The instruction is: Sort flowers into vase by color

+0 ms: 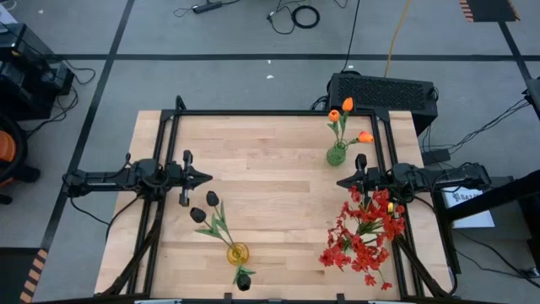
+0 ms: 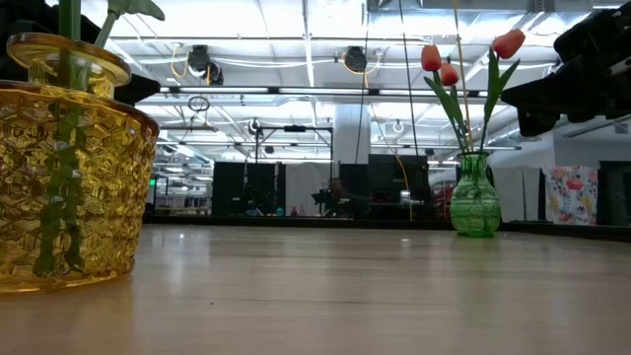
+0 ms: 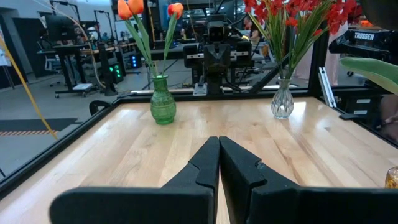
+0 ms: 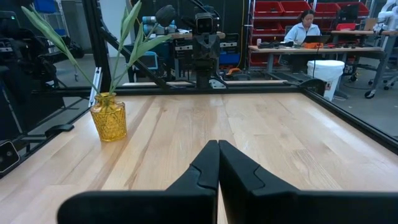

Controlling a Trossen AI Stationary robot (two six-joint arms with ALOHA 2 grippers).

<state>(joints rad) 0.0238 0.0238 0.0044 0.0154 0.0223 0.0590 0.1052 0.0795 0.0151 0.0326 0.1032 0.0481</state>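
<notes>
Orange tulip-like flowers [image 1: 347, 115] stand by their stems in a green glass vase [image 1: 337, 154] at the far right; the vase also shows in the left wrist view [image 3: 163, 103]. Black tulip-like flowers [image 1: 208, 208] stand in a yellow glass vase [image 1: 238, 252] near the front; it also shows in the right wrist view [image 4: 109, 119]. Bushy red flowers [image 1: 364, 235] stand in a clear glass vase [image 3: 282, 102] at the right. My left gripper [image 1: 207, 177] is shut and empty at the table's left. My right gripper [image 1: 341, 181] is shut and empty at the right, above the table.
A black frame [image 1: 270, 112] runs around the wooden table [image 1: 270, 181]. A black box [image 1: 384, 91] sits behind the far right corner. The table's middle between the vases is bare wood. A person [image 4: 305, 23] sits at a desk far beyond the table.
</notes>
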